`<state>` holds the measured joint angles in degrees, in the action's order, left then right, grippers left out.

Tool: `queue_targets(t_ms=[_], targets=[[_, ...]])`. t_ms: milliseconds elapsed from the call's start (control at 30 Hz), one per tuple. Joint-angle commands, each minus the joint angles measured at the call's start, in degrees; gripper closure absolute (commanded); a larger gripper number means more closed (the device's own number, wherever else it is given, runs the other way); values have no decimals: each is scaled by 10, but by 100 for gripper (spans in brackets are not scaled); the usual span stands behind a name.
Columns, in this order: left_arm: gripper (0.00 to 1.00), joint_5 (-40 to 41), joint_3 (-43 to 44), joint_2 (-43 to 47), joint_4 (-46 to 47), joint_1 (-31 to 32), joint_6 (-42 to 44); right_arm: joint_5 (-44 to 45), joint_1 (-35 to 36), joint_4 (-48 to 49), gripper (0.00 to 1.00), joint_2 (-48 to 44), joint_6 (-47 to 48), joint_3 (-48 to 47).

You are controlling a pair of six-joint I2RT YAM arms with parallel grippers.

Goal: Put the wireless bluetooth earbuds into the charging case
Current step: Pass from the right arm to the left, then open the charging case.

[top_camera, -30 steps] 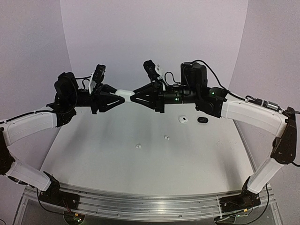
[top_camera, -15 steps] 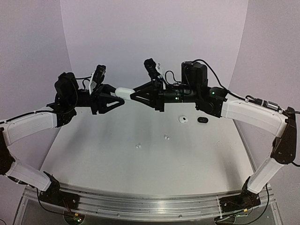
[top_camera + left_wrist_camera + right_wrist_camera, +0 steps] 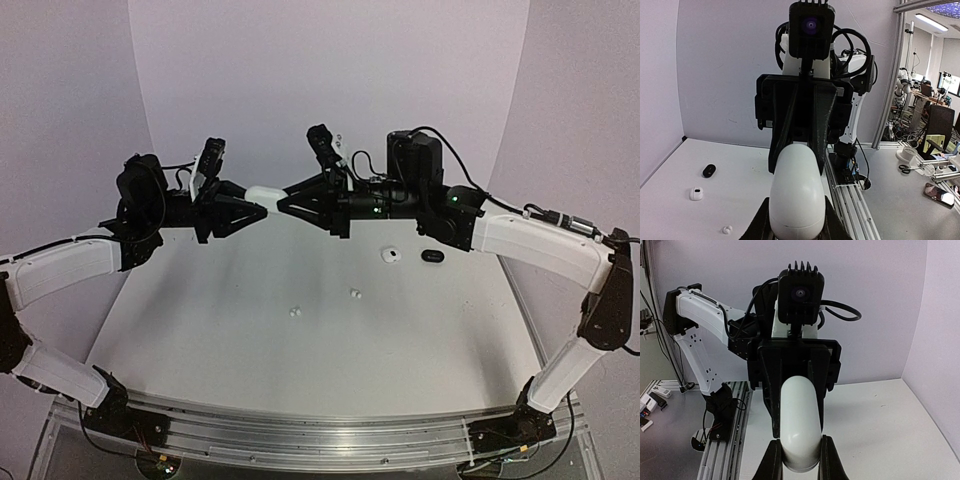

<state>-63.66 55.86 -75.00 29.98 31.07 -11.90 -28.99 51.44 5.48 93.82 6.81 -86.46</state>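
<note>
Gripping one white case [image 3: 266,194] from opposite ends, the left tool [image 3: 252,200] and the right tool [image 3: 284,202] meet in mid-air above the far middle of the table [image 3: 200,330]. Both arms reach inward from the sides at about the same height, so the case hangs between them, well clear of the table. In the left wrist view the rounded case fills the gap between that tool's fingers [image 3: 761,226], which are closed on its near end, while the right tool clamps the other end straight ahead. The right wrist view shows the same from the other side: its fingers [image 3: 773,460] are closed against the case, and the left tool holds the far end. It cannot be told whether the case's lid is open. A white earbud [image 3: 294,311] lies near the middle of the table. A second earbud [image 3: 355,294], also white, lies to its right and slightly farther, apart from it. Farther right, below the right arm, a small white item [image 3: 390,256] and a small black item [image 3: 432,256] lie side by side without touching.
</note>
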Motion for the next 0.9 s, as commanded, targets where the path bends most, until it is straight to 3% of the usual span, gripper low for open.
queue_targets(t_ms=[0,100,200,267,500,667,867], targets=[[100,-14,16,10,6,3,5,8,0,29,100,-16,2,-17],[100,-6,15,10,-8,3,23,32,0,28,98,-13,-12,-16],[100,9,24,10,-63,6,86,59,0,28,71,-8,-32,-17],[100,13,28,12,-84,8,119,63,-1,28,63,0,-41,-21],[100,12,25,24,-95,12,149,69,0,27,57,14,-48,-25],[100,23,30,20,-99,12,131,37,0,27,39,9,-45,-24],[100,28,34,15,-90,12,124,17,0,21,32,9,-50,-30]])
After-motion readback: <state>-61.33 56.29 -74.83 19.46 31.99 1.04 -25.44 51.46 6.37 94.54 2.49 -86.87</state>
